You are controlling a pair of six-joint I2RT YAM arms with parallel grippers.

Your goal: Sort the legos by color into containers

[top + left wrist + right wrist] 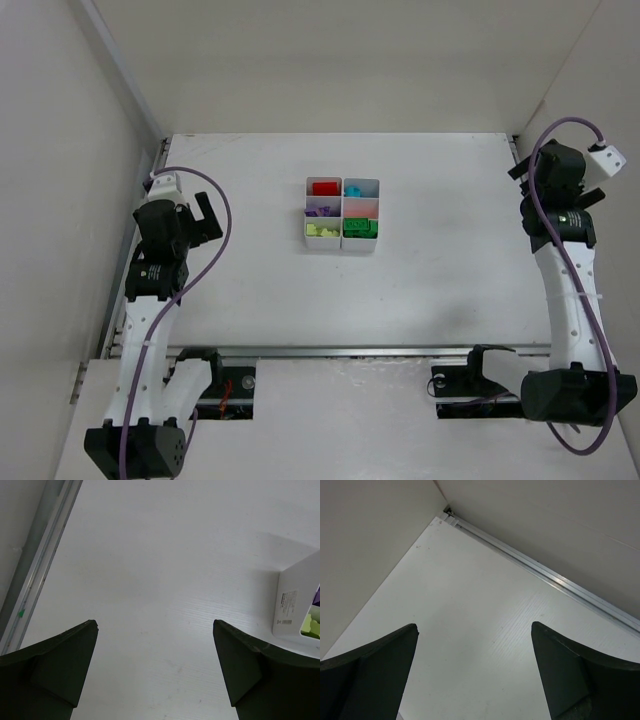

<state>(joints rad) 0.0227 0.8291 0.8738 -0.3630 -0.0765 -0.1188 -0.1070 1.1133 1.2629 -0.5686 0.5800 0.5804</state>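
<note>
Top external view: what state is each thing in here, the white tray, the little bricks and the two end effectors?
tray: upright, six compartments, each showing one colour.
legos: all in the tray, sorted by colour; none seen outside it.
left end effector: open, empty, off to the tray's left.
right end effector: open, empty, by the far right corner.

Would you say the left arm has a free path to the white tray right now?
Probably yes: the left tool is open and empty, and only bare table lies between it and the tray.
</note>
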